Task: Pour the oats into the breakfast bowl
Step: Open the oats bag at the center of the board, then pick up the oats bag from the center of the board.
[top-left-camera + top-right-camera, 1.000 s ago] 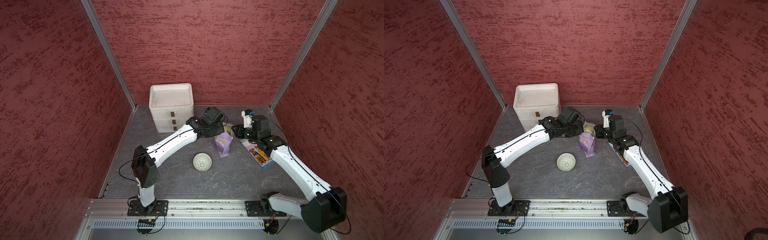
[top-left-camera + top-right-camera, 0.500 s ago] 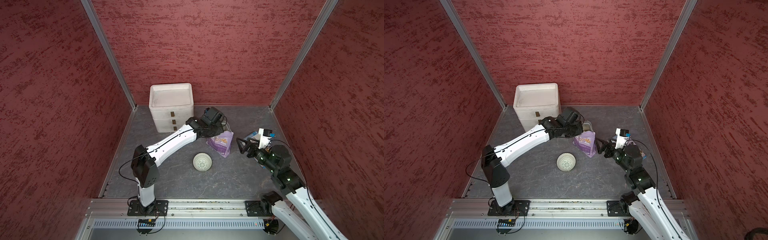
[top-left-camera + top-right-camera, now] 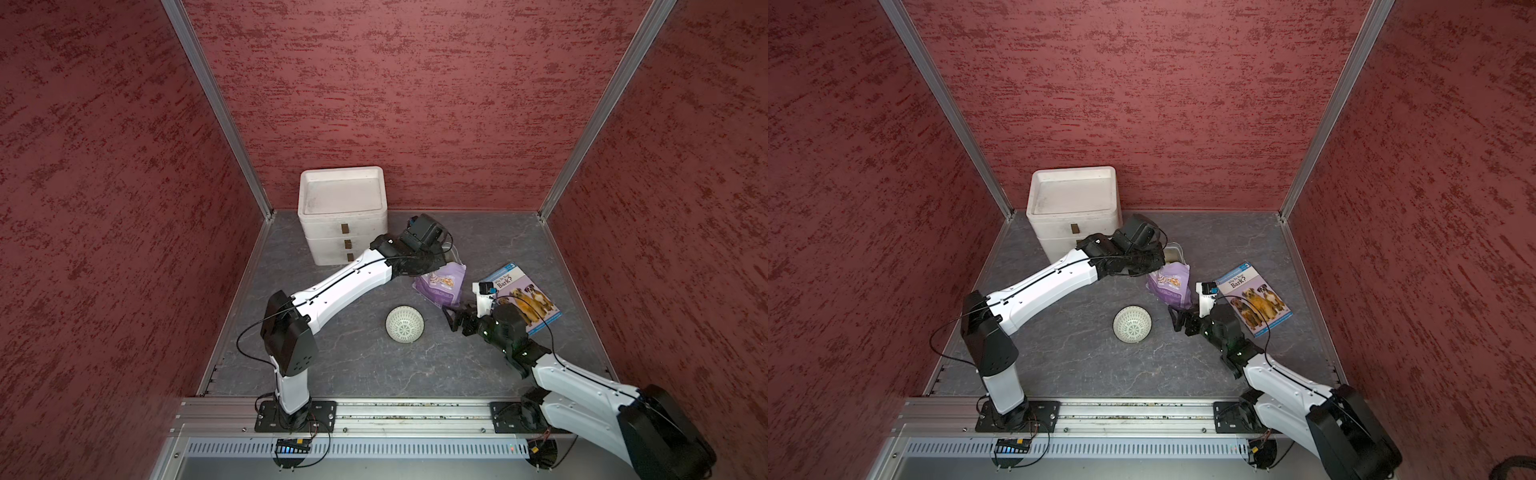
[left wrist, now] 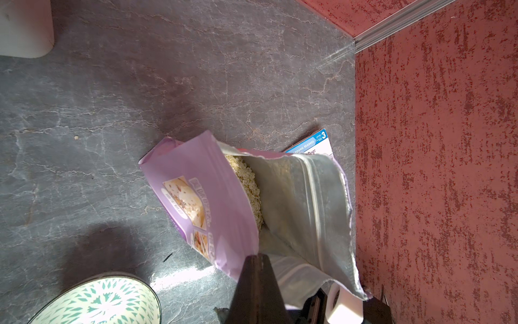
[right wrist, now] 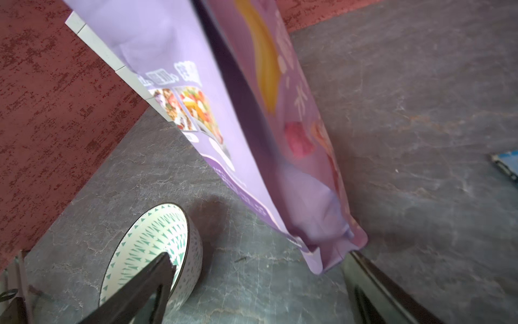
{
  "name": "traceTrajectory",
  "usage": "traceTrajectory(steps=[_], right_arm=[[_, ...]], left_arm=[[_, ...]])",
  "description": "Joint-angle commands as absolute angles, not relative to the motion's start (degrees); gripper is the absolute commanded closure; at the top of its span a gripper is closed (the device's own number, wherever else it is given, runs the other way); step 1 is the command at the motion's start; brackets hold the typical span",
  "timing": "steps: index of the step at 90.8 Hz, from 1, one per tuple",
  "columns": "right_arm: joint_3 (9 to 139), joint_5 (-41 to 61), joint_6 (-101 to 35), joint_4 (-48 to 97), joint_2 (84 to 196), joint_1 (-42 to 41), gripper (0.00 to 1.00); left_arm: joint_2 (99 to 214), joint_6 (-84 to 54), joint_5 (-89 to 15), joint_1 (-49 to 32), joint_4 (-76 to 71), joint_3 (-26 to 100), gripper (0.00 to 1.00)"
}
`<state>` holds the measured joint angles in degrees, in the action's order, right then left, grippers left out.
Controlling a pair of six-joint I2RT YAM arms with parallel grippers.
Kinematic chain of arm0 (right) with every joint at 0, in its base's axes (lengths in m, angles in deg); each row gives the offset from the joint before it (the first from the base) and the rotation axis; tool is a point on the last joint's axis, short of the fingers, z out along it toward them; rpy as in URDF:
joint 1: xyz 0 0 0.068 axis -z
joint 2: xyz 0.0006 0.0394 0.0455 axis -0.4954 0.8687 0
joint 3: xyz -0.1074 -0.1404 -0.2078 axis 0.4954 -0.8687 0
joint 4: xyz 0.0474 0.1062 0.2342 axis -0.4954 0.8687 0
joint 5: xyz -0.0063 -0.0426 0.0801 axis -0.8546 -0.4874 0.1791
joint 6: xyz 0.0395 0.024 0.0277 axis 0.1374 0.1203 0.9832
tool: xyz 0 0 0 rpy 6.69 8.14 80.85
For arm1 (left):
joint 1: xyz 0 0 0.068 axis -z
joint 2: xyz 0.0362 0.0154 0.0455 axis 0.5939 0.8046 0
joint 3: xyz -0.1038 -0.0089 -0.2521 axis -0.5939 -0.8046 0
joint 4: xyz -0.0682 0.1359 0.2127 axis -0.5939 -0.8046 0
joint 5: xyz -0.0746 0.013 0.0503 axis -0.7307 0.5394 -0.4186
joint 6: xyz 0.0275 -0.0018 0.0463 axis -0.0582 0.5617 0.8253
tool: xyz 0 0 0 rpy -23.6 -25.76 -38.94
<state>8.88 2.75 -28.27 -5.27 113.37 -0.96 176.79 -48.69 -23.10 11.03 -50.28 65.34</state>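
Left arm (image 3: 345, 286): based at the front edge of the surface (image 3: 374, 365), extended diagonally toward the middle of the back edge. Left end effector (image 4: 253, 261): jaws closed on the top rim of the pouch (image 3: 442, 284) (both fingers show pressed together in the wrist view). Right arm (image 3: 582, 382): based near the front right corner, forearm low, aimed at mid-surface. Right end effector (image 3: 455, 319): jaws spread wide, empty.

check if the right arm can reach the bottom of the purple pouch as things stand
Probably yes: the right gripper is open, close beside the lower corner of the pouch, with nothing between them. The left gripper pinches only its top edge.
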Motion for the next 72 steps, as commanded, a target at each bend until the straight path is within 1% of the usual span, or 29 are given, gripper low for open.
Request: traceTrajectory(steps=[1,9,23,34,44,51,61,72], right_arm=[[8.4,0.0,-35.1,-24.8,121.0,-1.6,0.02],[9.1,2.3,-37.5,-32.1,128.2,-1.6,0.02],[6.9,1.0,-40.7,-49.0,141.1,-1.5,0.02],[7.0,2.9,-43.2,-54.9,148.2,-1.5,0.03],[7.1,-4.3,-44.1,-55.0,147.4,-1.5,0.03],[6.2,-3.5,-46.9,-54.2,145.4,-1.5,0.03],[6.2,-2.1,-47.8,-48.5,141.7,-1.5,0.03],[7.3,-1.9,-49.7,-47.1,142.1,-1.5,0.03]], left_arm=[[174.2,-48.8,-22.8,10.7,-51.5,65.3,1.0],[173.9,-49.2,-22.9,10.7,-51.9,65.1,1.0],[173.3,-50.0,-22.7,10.9,-51.8,64.3,1.0],[173.6,-50.0,-22.7,11.1,-52.1,64.6,1.0],[174.0,-49.8,-22.4,11.2,-53.0,65.3,1.0],[174.0,-49.6,-21.2,11.1,-53.7,65.6,1.0],[174.0,-48.5,-20.5,10.1,-54.2,66.1,1.0],[173.9,-47.2,-20.6,8.3,-55.8,67.8,1.0]])
